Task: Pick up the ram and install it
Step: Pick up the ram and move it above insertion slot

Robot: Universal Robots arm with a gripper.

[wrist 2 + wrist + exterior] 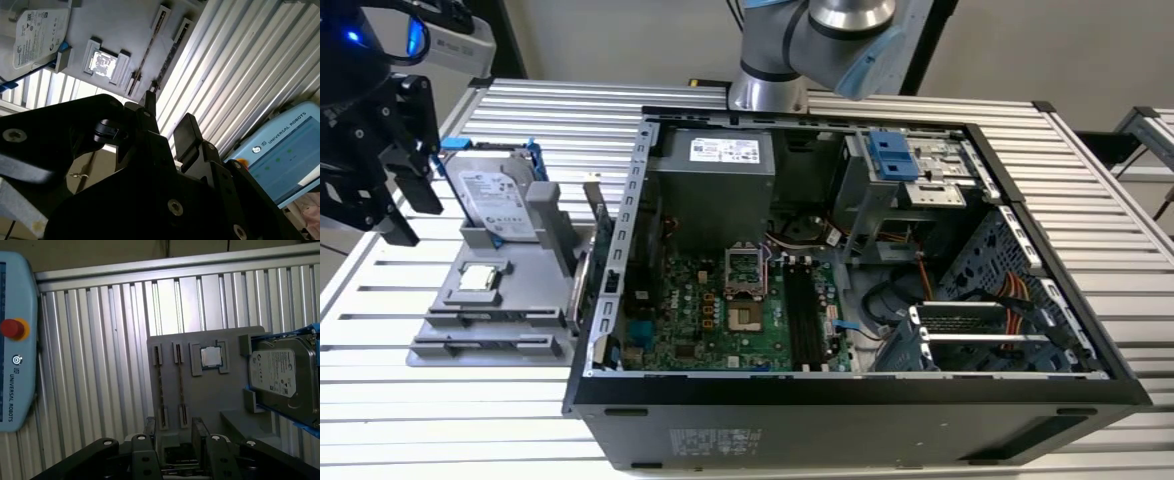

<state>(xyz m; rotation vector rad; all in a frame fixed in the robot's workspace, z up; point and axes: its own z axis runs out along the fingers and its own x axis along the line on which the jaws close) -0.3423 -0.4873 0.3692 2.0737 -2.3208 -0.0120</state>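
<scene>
The ram (pixel 180 385) shows edge-on as a thin, dark strip. It is seated in the slot of the gray tray (pixel 210 400) just beside the processor (pixel 210 357). The gripper (pixel 174 432) hovers near the slot's end, jaws parted wide, holding nothing.

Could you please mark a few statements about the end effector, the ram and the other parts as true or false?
1. The end effector is gripping the ram. False: it is open and empty, and the ram stands in a slot of the gray holder.
2. The hard drive rests on the gray holder. True.
3. The computer case is closed. False: its side is open and the motherboard is exposed.
4. The processor chip lies on the gray holder, between the ram slots and the hard drive. True.
</scene>
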